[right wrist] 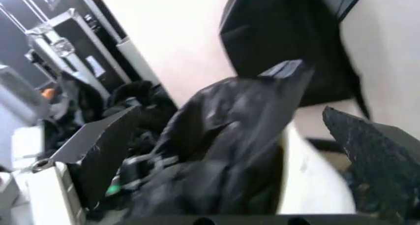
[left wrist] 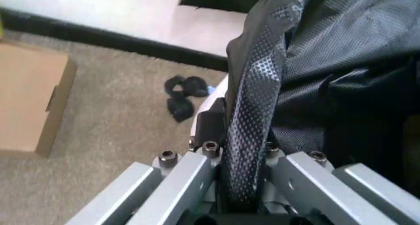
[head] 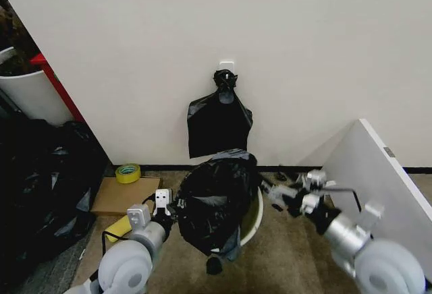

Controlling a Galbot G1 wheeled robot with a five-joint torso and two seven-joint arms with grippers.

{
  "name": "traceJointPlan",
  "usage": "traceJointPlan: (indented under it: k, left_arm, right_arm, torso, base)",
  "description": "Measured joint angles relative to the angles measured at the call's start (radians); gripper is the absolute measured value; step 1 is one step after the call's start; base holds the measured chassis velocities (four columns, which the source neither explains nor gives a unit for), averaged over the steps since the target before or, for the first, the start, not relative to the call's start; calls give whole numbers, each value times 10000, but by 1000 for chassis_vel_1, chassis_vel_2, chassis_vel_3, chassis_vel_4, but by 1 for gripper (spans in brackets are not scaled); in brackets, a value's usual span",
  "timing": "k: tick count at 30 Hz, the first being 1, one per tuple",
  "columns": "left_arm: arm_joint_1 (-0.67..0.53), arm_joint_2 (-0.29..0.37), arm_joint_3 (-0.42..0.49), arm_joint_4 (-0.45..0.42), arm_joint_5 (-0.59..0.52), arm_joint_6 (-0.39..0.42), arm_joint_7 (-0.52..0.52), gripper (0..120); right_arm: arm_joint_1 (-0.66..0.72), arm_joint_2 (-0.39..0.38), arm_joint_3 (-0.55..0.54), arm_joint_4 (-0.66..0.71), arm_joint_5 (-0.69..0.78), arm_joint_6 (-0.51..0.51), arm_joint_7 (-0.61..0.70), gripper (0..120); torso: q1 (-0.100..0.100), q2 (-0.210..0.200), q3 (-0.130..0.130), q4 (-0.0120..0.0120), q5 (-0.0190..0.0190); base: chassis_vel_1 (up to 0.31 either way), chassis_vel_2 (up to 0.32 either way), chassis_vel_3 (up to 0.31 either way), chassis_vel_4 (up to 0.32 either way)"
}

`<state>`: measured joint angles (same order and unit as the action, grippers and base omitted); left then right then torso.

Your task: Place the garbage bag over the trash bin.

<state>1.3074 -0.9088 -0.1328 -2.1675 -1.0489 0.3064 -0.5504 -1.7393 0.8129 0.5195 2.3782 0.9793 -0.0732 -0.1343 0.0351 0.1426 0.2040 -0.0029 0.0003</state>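
Head view shows the garbage bag (head: pixel 216 199) draped over the trash bin (head: pixel 254 221) on the floor by the wall, the left gripper (head: pixel 170 208) clamping its edge, the right gripper (head: pixel 271 191) with jaws spread beside the rim.

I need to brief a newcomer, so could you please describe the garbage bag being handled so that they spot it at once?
Against the white wall, a round white trash bin stands on the carpet. The garbage bag is the loose, crinkly black plastic bulging from it, gripped by the left gripper, unlike the flat knotted bag hanging above.
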Motion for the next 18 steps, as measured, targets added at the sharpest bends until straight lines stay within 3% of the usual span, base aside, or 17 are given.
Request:
traceJointPlan:
  k: [6,18]
  left_arm:
    - [28,-91,-64,40,-142,-93,-147,0]
    - [248,-185,29,-495,76,-24,-43,0]
  right_arm:
    - [-721,502,-406,167,-588,74,-422,100]
    - [-306,1090,-1599,-130,-1041,-85,-334,99]
  torso:
    - [0,0,0,3,0]
    - [0,0,1,4,3]
  base:
    - [0,0,0,0]
    - [0,0,0,0]
